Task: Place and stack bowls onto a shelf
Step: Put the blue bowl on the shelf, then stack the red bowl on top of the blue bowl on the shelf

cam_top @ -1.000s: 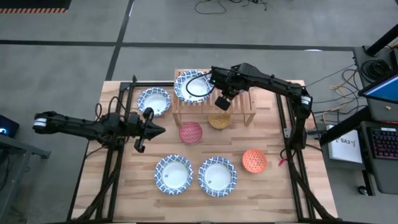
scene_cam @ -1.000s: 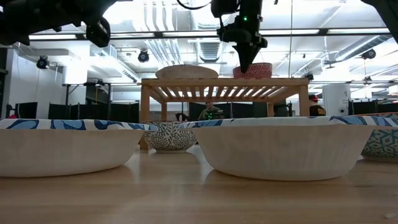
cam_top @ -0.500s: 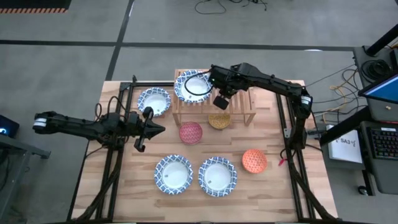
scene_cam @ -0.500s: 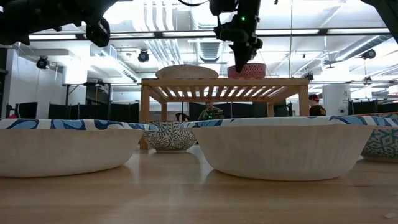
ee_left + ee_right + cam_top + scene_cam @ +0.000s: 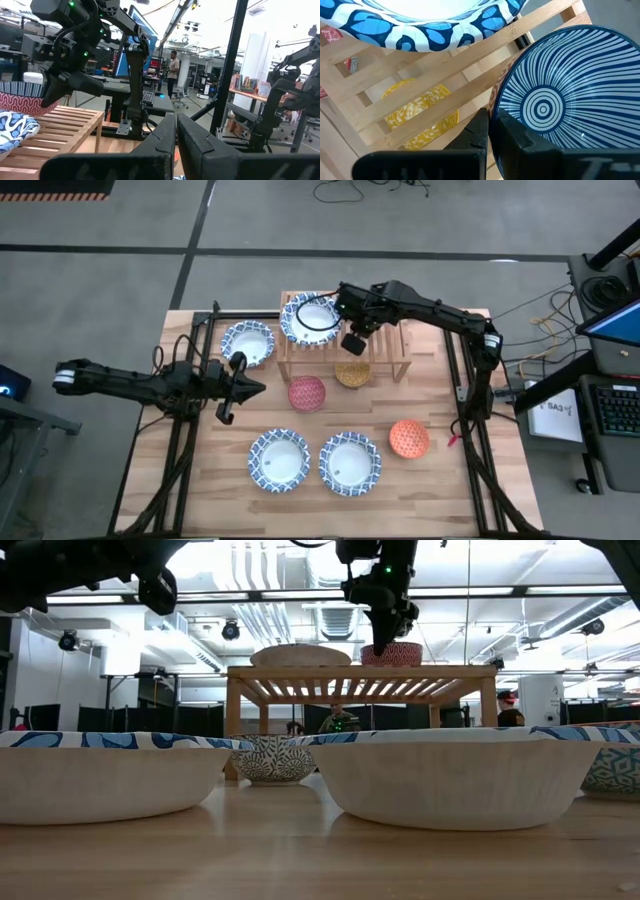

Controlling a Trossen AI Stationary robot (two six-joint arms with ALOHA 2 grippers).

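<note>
Blue-and-white patterned wide bowls [image 5: 279, 458] lie nearest, two side by side on the plank tabletop [image 5: 200, 500], a small orange bowl [image 5: 408, 438] near them. Farther back sit a pink-red bowl [image 5: 307, 393], a mustard yellow bowl [image 5: 352, 373] partly under the shelf's front edge, and a third wide patterned bowl [image 5: 247, 342]. The left gripper [image 5: 255, 388] hovers clenched and empty. On the light wooden slatted shelf [image 5: 390, 355] rests one wide bowl [image 5: 312, 318]; beside it the right gripper [image 5: 489, 116] pinches the rim of a blue-striped small bowl [image 5: 542, 107]. Six bowls likely remain.
</note>
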